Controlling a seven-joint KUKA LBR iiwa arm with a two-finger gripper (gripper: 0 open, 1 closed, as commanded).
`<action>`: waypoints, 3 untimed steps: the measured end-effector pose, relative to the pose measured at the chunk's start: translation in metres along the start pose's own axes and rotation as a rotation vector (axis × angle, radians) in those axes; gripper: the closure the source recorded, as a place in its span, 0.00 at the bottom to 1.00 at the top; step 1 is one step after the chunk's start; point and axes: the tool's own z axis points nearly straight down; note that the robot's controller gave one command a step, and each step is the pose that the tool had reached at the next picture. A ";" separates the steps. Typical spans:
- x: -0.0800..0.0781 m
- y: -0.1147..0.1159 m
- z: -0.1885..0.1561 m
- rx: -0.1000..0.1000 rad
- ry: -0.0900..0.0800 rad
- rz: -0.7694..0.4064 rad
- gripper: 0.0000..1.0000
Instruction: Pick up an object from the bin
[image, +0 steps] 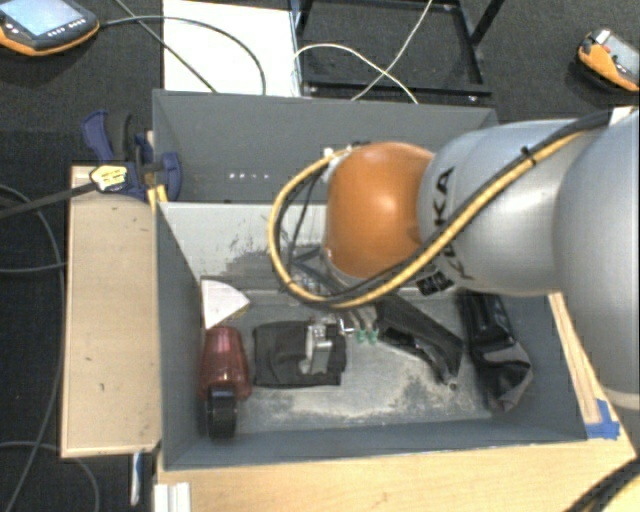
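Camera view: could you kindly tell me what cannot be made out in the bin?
All in the camera view:
Black flat thing mid-bin: partly covered by the end effector; its kind is unclear.
Black thing at far right: upper end hidden under the arm.
Bin, middle floor: hidden by the orange wrist cover.

One camera above bin (250, 150), looking down, tilted seemingly from front edge; close range; arm (520, 210) intrudes from right.

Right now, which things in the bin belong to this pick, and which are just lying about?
In the job: the gripper, low over the black flat block mid-bin; the bin itself.
Lying about: white triangular piece, dark red canister with a black end, both left; black angled tool and black pouch, right.
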 end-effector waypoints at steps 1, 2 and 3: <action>-0.014 -0.005 0.092 -0.001 0.010 0.098 0.00; -0.019 -0.035 0.090 0.000 0.001 0.047 0.00; -0.015 -0.004 0.091 -0.004 0.005 0.098 1.00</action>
